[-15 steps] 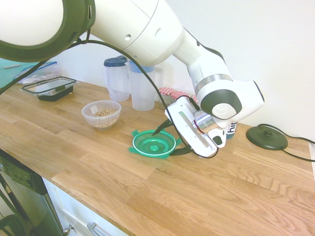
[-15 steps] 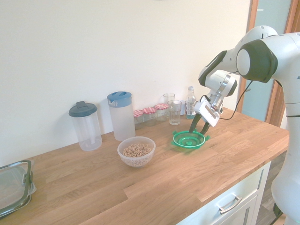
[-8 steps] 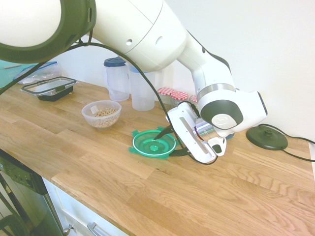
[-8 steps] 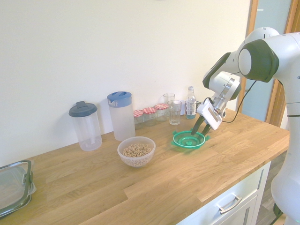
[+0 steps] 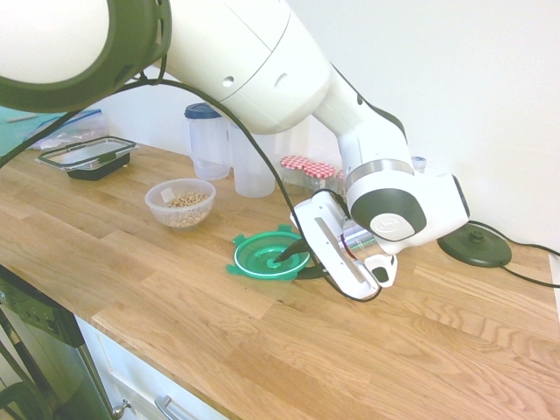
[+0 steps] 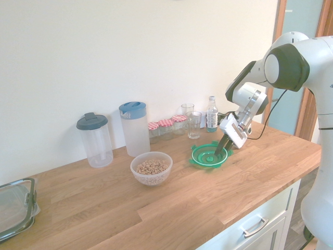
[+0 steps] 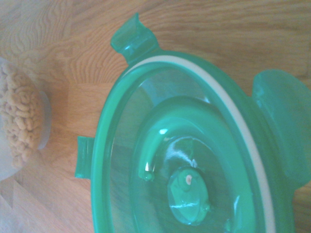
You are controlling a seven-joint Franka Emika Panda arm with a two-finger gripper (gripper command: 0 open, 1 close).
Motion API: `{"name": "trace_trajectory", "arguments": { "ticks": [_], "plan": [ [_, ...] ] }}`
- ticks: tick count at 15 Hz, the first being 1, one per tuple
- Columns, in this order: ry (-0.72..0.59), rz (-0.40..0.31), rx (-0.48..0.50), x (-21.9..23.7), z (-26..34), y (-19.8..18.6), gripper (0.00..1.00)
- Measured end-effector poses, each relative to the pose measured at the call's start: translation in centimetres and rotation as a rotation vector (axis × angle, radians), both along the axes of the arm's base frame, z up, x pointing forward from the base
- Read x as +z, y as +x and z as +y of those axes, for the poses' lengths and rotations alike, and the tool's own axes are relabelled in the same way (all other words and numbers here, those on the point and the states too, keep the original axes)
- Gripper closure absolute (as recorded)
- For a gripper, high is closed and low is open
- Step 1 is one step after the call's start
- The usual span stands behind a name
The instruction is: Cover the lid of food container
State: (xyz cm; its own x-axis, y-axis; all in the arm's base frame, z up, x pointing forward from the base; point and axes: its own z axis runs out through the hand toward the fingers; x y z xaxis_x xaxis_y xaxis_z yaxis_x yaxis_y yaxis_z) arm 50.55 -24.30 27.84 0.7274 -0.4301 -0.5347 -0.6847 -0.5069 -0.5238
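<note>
First exterior view: we find the lid (image 5: 267,256) on the counter (image 5: 175,297), near the food container (image 5: 180,202), with the gripper (image 5: 296,259) still closing over it.

Second exterior view: the lid (image 6: 208,155) lies just beyond the food container (image 6: 152,168), apart from it.

Wrist view: the lid (image 7: 194,150) fills the frame; grains show beside it.

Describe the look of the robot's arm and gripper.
The arm is glossy white with rounded shells, dark grey bands at the joints and a black cable running along it. The gripper has a flat white body with a grey slot and two slim black fingers.
</note>
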Motion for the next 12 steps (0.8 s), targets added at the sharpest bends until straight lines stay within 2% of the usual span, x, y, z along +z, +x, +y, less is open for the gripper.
{"name": "trace_trajectory", "arguments": {
  "ticks": [5, 8, 10, 12],
  "plan": [
    [-0.035, 0.007, 0.011, -0.1, 0.2, -0.1, 1.00],
    [-0.068, 0.068, 0.024, 0.2, 0.2, -0.5, 1.00],
    [-0.109, 0.074, 0.032, 2.3, 0.3, -0.5, 1.00],
    [-0.171, 0.079, 0.040, 7.7, 0.9, -0.6, 1.00]
  ]
}}
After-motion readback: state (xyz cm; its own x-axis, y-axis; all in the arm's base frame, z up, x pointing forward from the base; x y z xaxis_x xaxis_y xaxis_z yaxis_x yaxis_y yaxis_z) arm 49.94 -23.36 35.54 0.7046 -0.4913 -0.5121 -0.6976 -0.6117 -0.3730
